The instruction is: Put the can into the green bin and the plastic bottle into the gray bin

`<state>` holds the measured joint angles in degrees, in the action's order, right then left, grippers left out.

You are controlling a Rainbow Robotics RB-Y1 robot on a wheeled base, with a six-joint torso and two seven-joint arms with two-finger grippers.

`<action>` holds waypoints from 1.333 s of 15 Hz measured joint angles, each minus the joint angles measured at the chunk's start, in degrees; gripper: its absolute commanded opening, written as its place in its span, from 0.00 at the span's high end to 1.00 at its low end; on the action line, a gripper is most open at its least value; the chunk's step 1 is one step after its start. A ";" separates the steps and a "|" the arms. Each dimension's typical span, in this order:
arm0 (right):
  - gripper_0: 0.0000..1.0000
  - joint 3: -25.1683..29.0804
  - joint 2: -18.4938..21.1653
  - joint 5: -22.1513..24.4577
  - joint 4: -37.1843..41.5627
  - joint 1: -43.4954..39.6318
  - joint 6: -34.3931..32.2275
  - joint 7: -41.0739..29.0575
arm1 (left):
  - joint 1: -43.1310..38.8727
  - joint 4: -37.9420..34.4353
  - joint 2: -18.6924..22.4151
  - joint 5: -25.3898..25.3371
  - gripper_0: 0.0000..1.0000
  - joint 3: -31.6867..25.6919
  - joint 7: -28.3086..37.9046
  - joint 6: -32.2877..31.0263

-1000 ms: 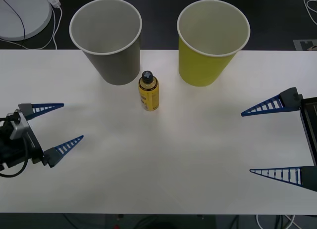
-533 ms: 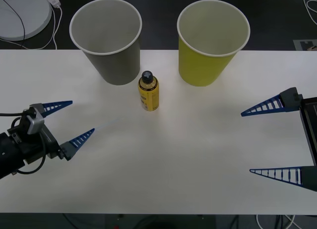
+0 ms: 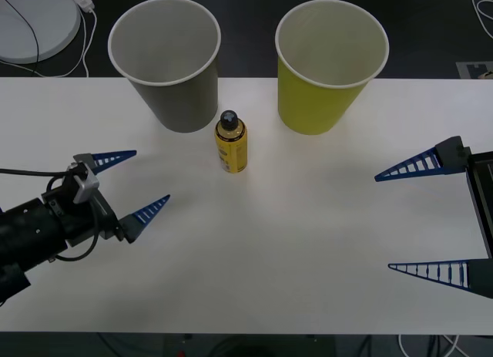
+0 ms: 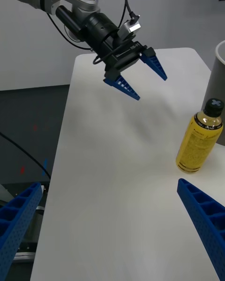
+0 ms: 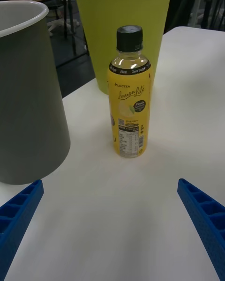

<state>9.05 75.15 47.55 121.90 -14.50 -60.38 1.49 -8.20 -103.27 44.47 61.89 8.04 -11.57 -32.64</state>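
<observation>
The plastic bottle point(image 3: 231, 143) point(image 5: 130, 104), yellow with a black cap, stands upright on the white table point(image 3: 308, 241), in front of the gap between the bins. The gray bin point(image 3: 166, 64) point(image 5: 23, 98) stands at the back left and the green bin point(image 3: 331, 64) point(image 5: 126, 18) at the back right, both upright and empty. My left gripper point(image 3: 152, 174) point(image 4: 151, 88) is open, low over the table left of the bottle and pointing at it, a short way off. At the right edge my right gripper point(image 3: 384, 223) hangs open and holds nothing. The can is out of view.
A white round disc point(image 3: 31, 18) with a cable lies on the dark floor beyond the table's far left corner. The table's front edge runs just below both arms. Open tabletop lies between the two grippers.
My left gripper has moved right and forward across the table toward the bottle, staying open. The right arm, the bottle and both bins have not moved.
</observation>
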 measured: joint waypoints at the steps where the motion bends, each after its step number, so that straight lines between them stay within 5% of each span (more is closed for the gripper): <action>1: 0.00 0.00 0.00 0.00 0.00 0.00 0.00 0.00 | 0.64 0.00 -0.33 0.71 0.00 0.74 0.37 0.42; 20: 0.00 0.00 0.00 0.00 0.00 0.00 0.00 0.00 | 13.95 9.46 -10.94 11.89 0.00 6.73 6.45 2.31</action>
<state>9.05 75.15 47.55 121.90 -14.50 -60.38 1.49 5.75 -93.81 33.54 73.78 14.77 -5.12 -30.32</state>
